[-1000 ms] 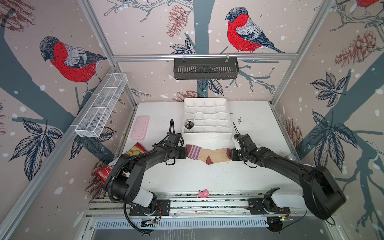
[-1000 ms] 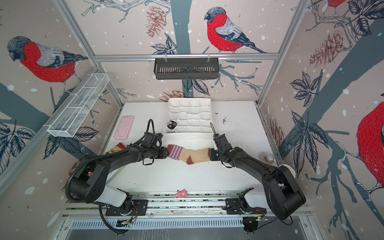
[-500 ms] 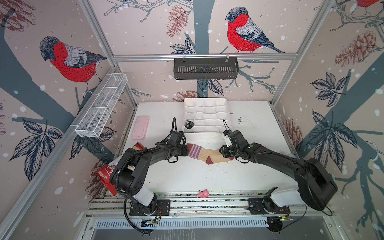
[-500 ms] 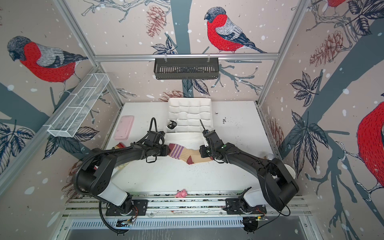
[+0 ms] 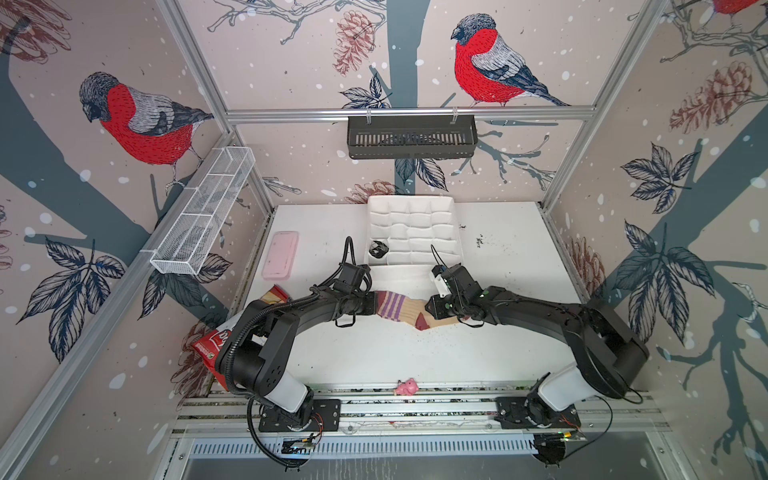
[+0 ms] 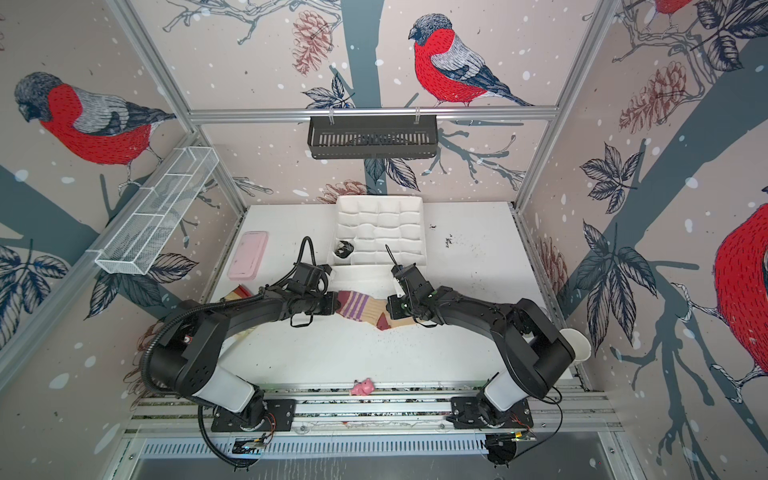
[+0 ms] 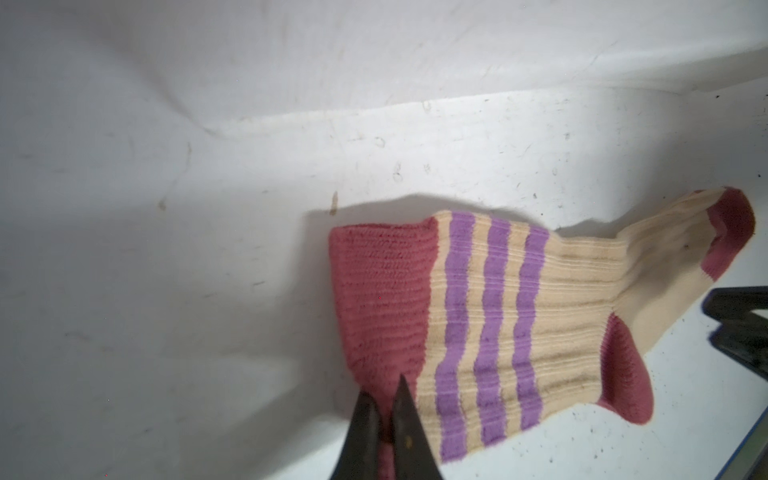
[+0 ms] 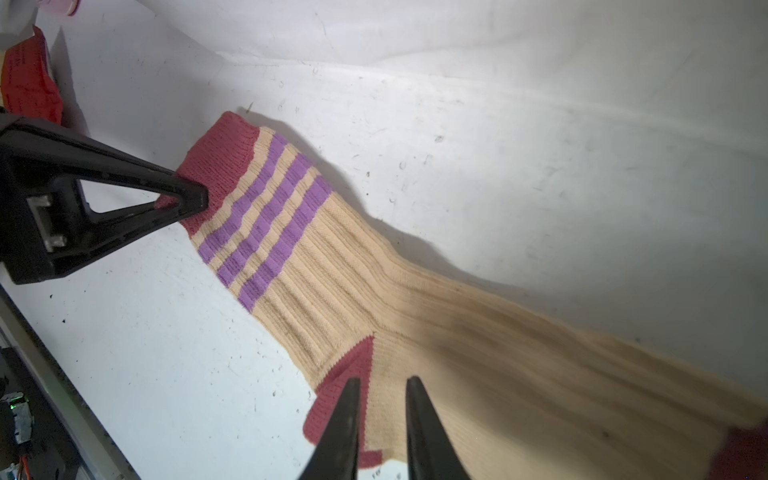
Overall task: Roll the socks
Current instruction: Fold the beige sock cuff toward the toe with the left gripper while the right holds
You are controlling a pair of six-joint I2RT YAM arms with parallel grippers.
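Note:
The tan sock (image 5: pixel 399 309) with a maroon cuff, purple stripes and a maroon heel lies flat across the middle of the white table, seen in both top views (image 6: pixel 361 307). My left gripper (image 7: pixel 384 386) is shut on the maroon cuff at the sock's left end (image 5: pixel 374 305). My right gripper (image 8: pixel 383 379) hovers over the foot beside the maroon heel (image 5: pixel 430 307), its jaws a narrow gap apart with flat fabric showing between them. A small black-and-white sock bundle (image 5: pixel 379 249) sits in a near-left compartment of the white tray.
The white divided tray (image 5: pixel 409 205) stands at the back middle. A pink case (image 5: pixel 280 254) lies at the left, and a red chips bag (image 5: pixel 210 345) lies under my left arm. A pink toy (image 5: pixel 406 387) sits on the front rail. A white cup (image 6: pixel 577 349) stands at the right edge.
My left gripper has closed on the sock's cuff. My right gripper has slid left along the sock from the toe end to beside the heel, and its jaws have narrowed.

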